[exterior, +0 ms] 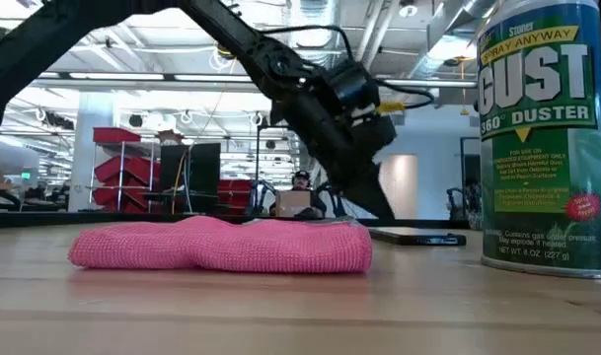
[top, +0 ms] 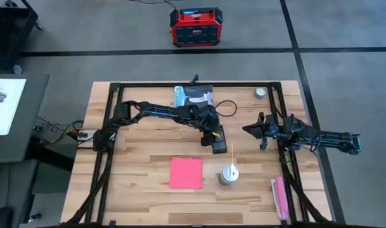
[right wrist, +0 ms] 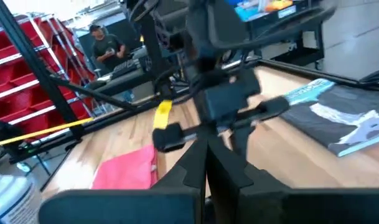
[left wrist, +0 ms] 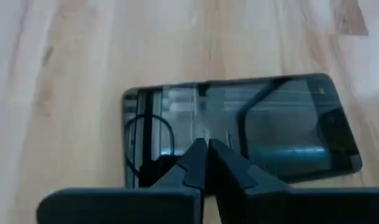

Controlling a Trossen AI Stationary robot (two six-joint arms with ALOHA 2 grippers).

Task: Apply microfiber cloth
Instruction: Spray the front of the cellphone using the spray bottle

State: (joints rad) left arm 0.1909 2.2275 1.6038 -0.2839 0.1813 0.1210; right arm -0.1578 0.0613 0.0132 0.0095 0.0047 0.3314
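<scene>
Pink microfiber cloth (top: 186, 173) lies flat at six o'clock on the desk (top: 142, 196), untouched. Left gripper (top: 213, 134), fingers closed and empty, hovers over the phone (top: 218, 145); it should open before reaching the cloth. Right gripper (top: 250, 130), closed too, waits at three o'clock.

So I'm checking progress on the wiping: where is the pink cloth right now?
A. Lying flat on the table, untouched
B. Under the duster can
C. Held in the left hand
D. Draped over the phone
A: the microfiber cloth lies alone on the table, while the left hand hovers over the phone.
</scene>
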